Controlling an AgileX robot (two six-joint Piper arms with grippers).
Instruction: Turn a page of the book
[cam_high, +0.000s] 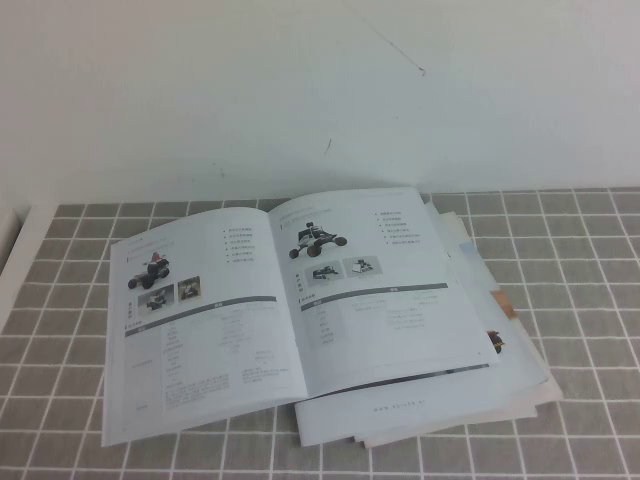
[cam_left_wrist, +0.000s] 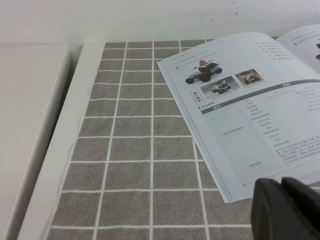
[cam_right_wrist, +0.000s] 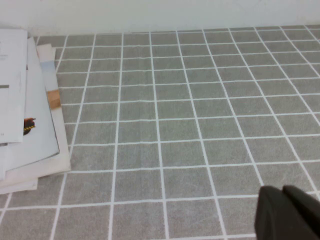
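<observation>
The book is laid open on the table, its page flat, well apart from the left gripper and right gripper, both seemingly closed.

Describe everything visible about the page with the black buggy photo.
The page is a thin, glossy white leaf lying nearly flat as the right-hand side of the open book. It carries a black wheeled buggy photo, two small pictures, a dark bar and a grey table. It rests on leaves beneath. Left gripper and right gripper touch nothing.
</observation>
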